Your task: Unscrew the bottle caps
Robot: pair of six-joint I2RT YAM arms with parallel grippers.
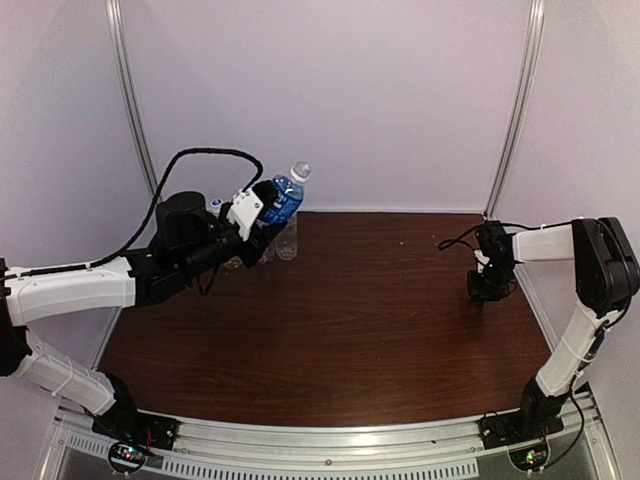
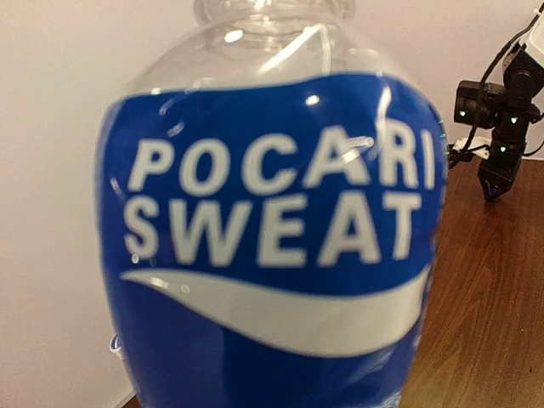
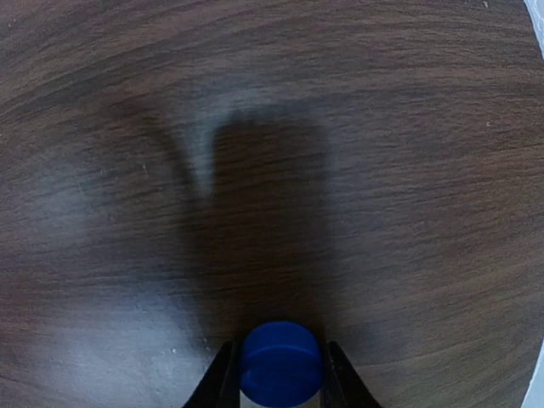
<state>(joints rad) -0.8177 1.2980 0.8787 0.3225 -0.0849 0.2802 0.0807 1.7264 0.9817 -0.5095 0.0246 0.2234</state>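
Right wrist view: right gripper is clenched on the dark blue cap, off any bottle, above the table. Left gripper grasps the raised blue-label bottle. One cap looks done; the others probably remain.

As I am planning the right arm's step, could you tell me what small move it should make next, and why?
Probably open the right gripper and let the blue cap drop: it is pinched between the fingers, already off any bottle, with the table close beneath.
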